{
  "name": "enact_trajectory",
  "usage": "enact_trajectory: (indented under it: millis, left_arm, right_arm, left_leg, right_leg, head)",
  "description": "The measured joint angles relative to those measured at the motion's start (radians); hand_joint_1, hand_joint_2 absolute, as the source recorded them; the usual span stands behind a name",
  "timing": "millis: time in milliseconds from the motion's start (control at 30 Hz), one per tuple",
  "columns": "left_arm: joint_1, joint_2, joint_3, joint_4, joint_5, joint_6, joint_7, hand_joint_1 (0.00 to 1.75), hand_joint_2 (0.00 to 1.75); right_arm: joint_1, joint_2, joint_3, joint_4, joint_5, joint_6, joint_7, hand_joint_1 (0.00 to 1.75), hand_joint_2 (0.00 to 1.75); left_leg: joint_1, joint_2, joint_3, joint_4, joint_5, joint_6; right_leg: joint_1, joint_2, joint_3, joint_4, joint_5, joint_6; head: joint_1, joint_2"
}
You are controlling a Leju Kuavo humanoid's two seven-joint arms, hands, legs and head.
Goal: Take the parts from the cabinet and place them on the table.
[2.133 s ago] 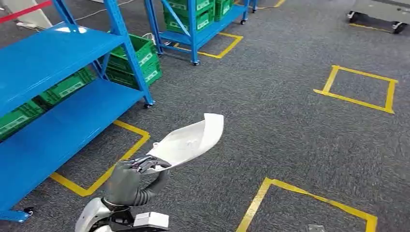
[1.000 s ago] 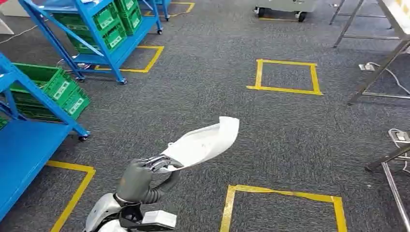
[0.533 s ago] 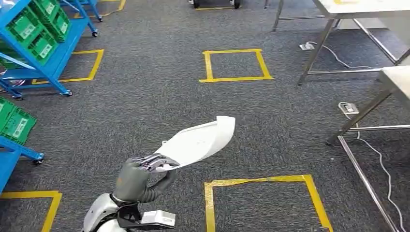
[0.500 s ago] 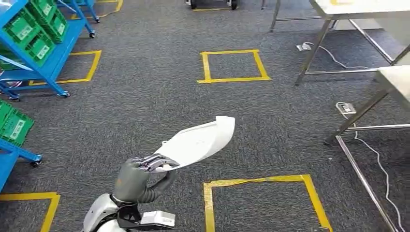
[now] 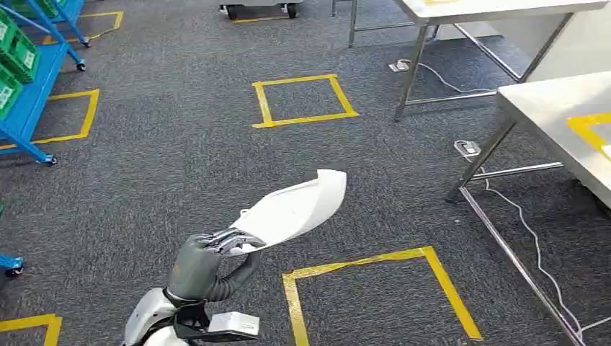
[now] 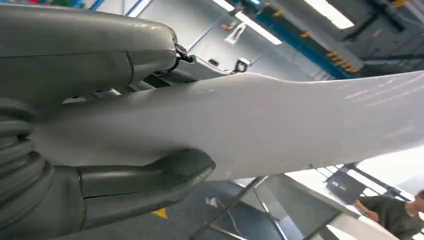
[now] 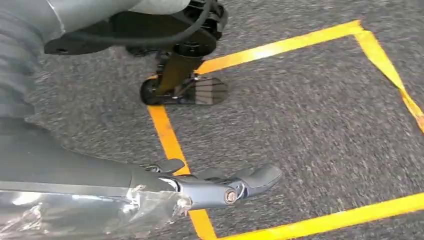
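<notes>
From the head view, the left hand (image 5: 200, 261) is raised over the grey carpet (image 5: 180, 166) and grips one end of a white curved part (image 5: 295, 209). Its fingers close over the near edge and the thumb presses from under. The part reaches away from the hand, up and to the right, and touches nothing else. A table (image 5: 562, 122) with metal legs stands at the right, well apart from the part, and a second table (image 5: 475, 9) is farther back. Yellow tape squares (image 5: 302, 99) lie on the carpet, and a blue rack (image 5: 29, 108) stands at the far left.

At the left wrist view, the thumb (image 6: 145, 182) and the fingers (image 6: 100, 55) clamp the part (image 6: 280, 125) between them. A person (image 6: 395, 215) is in the far corner.

At the right wrist view, the right hand (image 7: 150, 190) hangs above the carpet (image 7: 300, 110) and yellow tape (image 7: 170, 140), holding nothing. Its fingers (image 7: 250, 180) lie nearly straight and spread a little.
</notes>
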Motion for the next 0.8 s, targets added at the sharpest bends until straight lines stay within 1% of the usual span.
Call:
enact_trajectory:
  millis: [33, 67, 100, 133, 167, 200, 233, 267, 300, 333, 367, 400, 433, 467, 500, 533, 567, 600, 633, 667, 700, 733, 767, 800]
  left_arm:
    - [0.0, 0.0, 0.0, 0.0, 0.0, 0.0, 0.0, 1.75, 1.75]
    - [-0.001, 0.0, -0.001, 0.0, 0.0, 0.0, 0.0, 1.75, 1.75]
    - [-0.002, 0.0, -0.001, 0.0, 0.001, 0.0, 0.0, 1.75, 1.75]
    - [-0.003, 0.0, 0.0, 0.0, 0.002, 0.0, 0.0, 1.75, 1.75]
    - [-0.003, 0.0, 0.0, 0.0, 0.005, 0.0, -0.001, 1.75, 1.75]
    - [-0.003, 0.0, -0.001, 0.0, 0.01, -0.002, -0.002, 1.75, 1.75]
    - [-0.003, 0.0, -0.001, 0.0, 0.014, -0.004, -0.002, 1.75, 1.75]
    - [-0.003, 0.0, -0.001, 0.0, 0.018, -0.005, -0.003, 1.75, 1.75]
    - [-0.003, 0.0, -0.001, 0.0, 0.019, -0.005, -0.003, 1.75, 1.75]
    - [-0.002, 0.0, -0.001, 0.0, 0.019, -0.006, -0.003, 1.75, 1.75]
    - [-0.003, 0.0, 0.0, 0.0, 0.019, -0.006, -0.005, 1.75, 1.75]
    - [-0.003, 0.0, 0.0, 0.0, 0.019, -0.006, -0.006, 1.75, 1.75]
    - [-0.003, 0.0, 0.0, 0.0, 0.019, -0.006, -0.006, 1.75, 1.75]
    - [-0.003, 0.0, 0.0, 0.0, 0.019, -0.006, -0.008, 1.75, 1.75]
    - [-0.004, 0.0, 0.0, 0.0, 0.02, -0.006, -0.008, 1.75, 1.75]
    - [-0.005, 0.0, 0.0, 0.0, 0.02, -0.007, -0.008, 1.75, 1.75]
    - [-0.005, 0.0, 0.0, 0.0, 0.021, -0.007, -0.008, 1.75, 1.75]
    - [-0.006, -0.001, 0.0, 0.0, 0.021, -0.008, -0.01, 1.75, 1.75]
    - [-0.006, -0.002, 0.001, -0.001, 0.021, -0.009, -0.01, 1.75, 1.75]
    - [-0.006, -0.003, 0.002, -0.001, 0.021, -0.01, -0.01, 1.75, 1.75]
    - [-0.006, -0.003, 0.003, -0.001, 0.021, -0.01, -0.011, 1.75, 1.75]
    - [-0.004, -0.003, 0.003, 0.0, 0.021, -0.012, -0.011, 1.75, 1.75]
    - [-0.002, -0.003, 0.004, 0.0, 0.021, -0.012, -0.011, 1.75, 1.75]
    - [-0.001, -0.003, 0.004, 0.0, 0.021, -0.012, -0.012, 1.75, 1.75]
  right_arm:
    - [0.002, 0.0, 0.0, 0.0, 0.0, -0.001, -0.001, 0.0, 1.75]
    - [0.003, -0.001, 0.0, 0.0, 0.0, -0.001, 0.0, 0.0, 1.75]
    - [0.003, -0.001, 0.0, 0.0, 0.0, -0.001, 0.0, 0.0, 1.75]
    - [0.005, -0.002, -0.001, 0.0, 0.0, -0.002, 0.001, 0.0, 1.75]
    - [0.005, -0.002, -0.002, 0.0, 0.001, -0.003, 0.002, 0.0, 1.75]
    - [0.003, -0.002, -0.003, 0.0, 0.002, -0.004, 0.002, 0.0, 1.75]
    - [0.002, -0.002, -0.005, 0.0, 0.002, -0.005, 0.003, 0.0, 1.75]
    - [0.002, -0.003, -0.006, 0.0, 0.003, -0.005, 0.004, 0.0, 1.75]
    - [0.003, -0.003, -0.007, 0.0, 0.005, -0.005, 0.005, 0.0, 1.75]
    - [0.005, -0.003, -0.008, 0.0, 0.01, -0.006, 0.009, 0.0, 1.75]
    - [0.006, -0.003, -0.009, 0.0, 0.011, -0.006, 0.012, 0.0, 1.75]
    - [0.005, -0.003, -0.009, 0.0, 0.012, -0.006, 0.014, 0.0, 1.75]
    - [0.005, -0.003, -0.01, 0.0, 0.013, -0.006, 0.015, 0.0, 1.75]
    - [0.004, 0.001, -0.01, 0.0, 0.014, -0.006, 0.015, 0.0, 1.75]
    - [0.001, 0.001, -0.01, 0.0, 0.014, -0.008, 0.017, 0.0, 1.75]
    - [0.001, 0.002, -0.01, 0.0, 0.017, -0.008, 0.019, 0.0, 1.75]
    - [0.005, 0.002, -0.01, 0.0, 0.018, -0.01, 0.02, 0.0, 1.75]
    - [0.01, 0.002, -0.01, 0.0, 0.019, -0.011, 0.02, 0.0, 1.75]
    - [0.01, 0.001, -0.01, 0.0, 0.02, -0.013, 0.021, 0.0, 1.75]
    - [0.007, 0.001, -0.011, 0.0, 0.02, -0.016, 0.021, 0.0, 1.75]
    - [0.003, 0.001, -0.011, 0.0, 0.02, -0.016, 0.021, 0.0, 1.75]
    - [0.001, 0.001, -0.01, 0.0, 0.021, -0.016, 0.021, 0.0, 1.75]
    - [0.001, 0.001, -0.011, 0.0, 0.022, -0.016, 0.021, 0.0, 1.75]
    - [0.003, 0.001, -0.011, 0.0, 0.023, -0.016, 0.021, 0.0, 1.75]
  left_leg:
    - [0.0, 0.003, 0.004, -0.005, 0.003, -0.001]
    - [0.0, 0.008, 0.006, -0.008, 0.004, -0.003]
    - [0.004, 0.013, 0.005, -0.008, 0.0, -0.007]
    - [0.007, -0.022, 0.003, 0.001, -0.014, -0.011]
    - [0.01, -0.052, -0.018, 0.046, -0.043, -0.011]
    - [0.009, -0.06, -0.055, 0.117, -0.077, -0.011]
    - [0.008, -0.064, -0.106, 0.206, -0.109, -0.008]
    - [0.005, -0.067, -0.15, 0.277, -0.126, -0.002]
    - [0.001, -0.069, -0.18, 0.312, -0.123, 0.008]
    - [-0.006, -0.072, -0.185, 0.301, -0.094, 0.018]
    - [-0.015, -0.075, -0.169, 0.252, -0.046, 0.028]
    - [-0.027, -0.086, -0.135, 0.172, 0.01, 0.04]
    - [-0.038, -0.115, -0.095, 0.083, 0.059, 0.053]
    - [-0.044, -0.159, -0.073, 0.026, 0.07, 0.066]
    - [-0.037, -0.158, -0.051, -0.011, 0.049, 0.078]
    - [-0.04, -0.15, -0.044, -0.023, 0.038, 0.065]
    - [-0.04, -0.143, -0.036, -0.046, 0.039, 0.068]
    - [-0.039, -0.134, -0.022, -0.055, 0.039, 0.067]
    - [-0.031, -0.121, -0.002, -0.062, 0.043, 0.061]
    - [-0.032, -0.109, 0.011, -0.063, 0.038, 0.061]
    - [-0.032, -0.094, 0.022, -0.063, 0.031, 0.061]
    - [-0.032, -0.08, 0.034, -0.062, 0.022, 0.059]
    - [-0.031, -0.065, 0.047, -0.062, 0.01, 0.058]
    - [-0.028, -0.054, 0.06, -0.062, -0.002, 0.055]
  right_leg:
    - [0.001, 0.005, -0.004, 0.0, 0.0, -0.006]
    - [0.001, 0.016, -0.008, 0.0, 0.001, -0.011]
    - [0.0, 0.026, -0.007, 0.0, 0.001, -0.018]
    - [0.0, 0.035, -0.007, -0.003, 0.001, -0.026]
    - [0.0, 0.044, -0.005, -0.007, 0.003, -0.028]
    - [0.001, 0.057, -0.005, -0.011, 0.002, -0.032]
    - [0.005, 0.07, -0.005, -0.013, 0.003, -0.036]
    - [0.01, 0.081, -0.005, -0.014, 0.001, -0.04]
    - [0.013, 0.094, -0.003, -0.015, -0.005, -0.047]
    - [0.016, 0.107, 0.001, -0.015, -0.008, -0.052]
    - [0.017, 0.12, 0.007, -0.015, -0.01, -0.054]
    - [0.017, 0.134, 0.015, -0.016, -0.012, -0.055]
    - [0.015, 0.145, 0.021, -0.017, -0.015, -0.054]
    - [0.013, 0.154, 0.023, -0.018, -0.016, -0.052]
    - [0.015, 0.169, 0.021, -0.018, -0.019, -0.048]
    - [0.011, 0.178, 0.021, -0.03, -0.017, -0.043]
    - [0.015, 0.183, 0.026, -0.017, 0.002, -0.035]
    - [0.018, 0.182, 0.036, -0.029, 0.001, -0.03]
    - [0.02, 0.157, 0.031, -0.026, -0.015, -0.031]
    - [0.032, 0.104, 0.022, 0.003, -0.029, -0.03]
    - [0.033, 0.075, -0.01, 0.064, -0.054, -0.024]
    - [0.032, 0.063, -0.053, 0.14, -0.081, -0.023]
    - [0.031, 0.058, -0.103, 0.219, -0.107, -0.023]
    - [0.029, 0.055, -0.136, 0.258, -0.121, -0.022]
  head:
    - [-0.008, 0.0]
    - [-0.01, 0.0]
    - [-0.011, 0.0]
    - [-0.013, 0.0]
    - [-0.014, 0.0]
    - [-0.016, 0.0]
    - [-0.02, 0.0]
    - [-0.023, 0.0]
    - [-0.022, 0.0]
    - [-0.022, 0.0]
    - [-0.022, 0.0]
    - [-0.022, 0.0]
    - [-0.023, 0.0]
    - [-0.021, 0.0]
    - [-0.024, 0.0]
    - [-0.024, 0.0]
    - [-0.025, 0.0]
    - [-0.025, 0.0]
    - [-0.026, 0.0]
    - [-0.021, 0.0]
    - [-0.019, 0.0]
    - [-0.023, 0.0]
    - [-0.019, 0.0]
    - [-0.021, 0.0]
